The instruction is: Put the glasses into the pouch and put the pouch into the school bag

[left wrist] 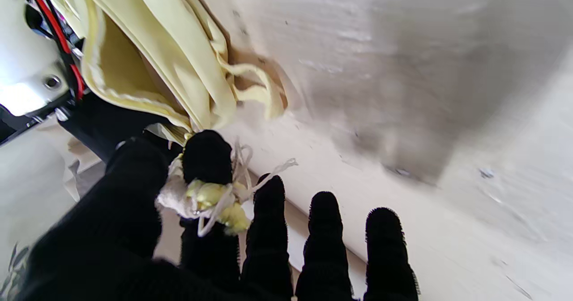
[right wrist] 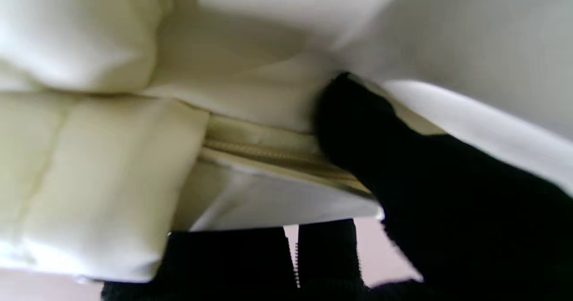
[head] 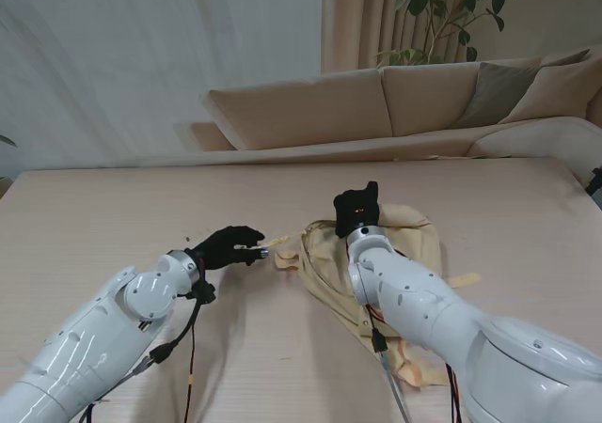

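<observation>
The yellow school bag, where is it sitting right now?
In the stand's view the school bag lies on the table right of centre, under the right hand, with the left hand just off its left edge.

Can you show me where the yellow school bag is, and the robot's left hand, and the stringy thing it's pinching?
school bag [head: 414, 230]: stand view, bare top fabric.
left hand [head: 226, 245]: stand view, back of the black glove.
stringy tassel [left wrist: 201, 198]: left wrist view, its knotted middle.

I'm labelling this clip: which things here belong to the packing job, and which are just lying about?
Job: school bag; left hand, pinching a small corded piece; right hand, gripping the bag's zip edge. Not visible: glasses, pouch.
Just there: sofa, potted plant, curtain.
</observation>
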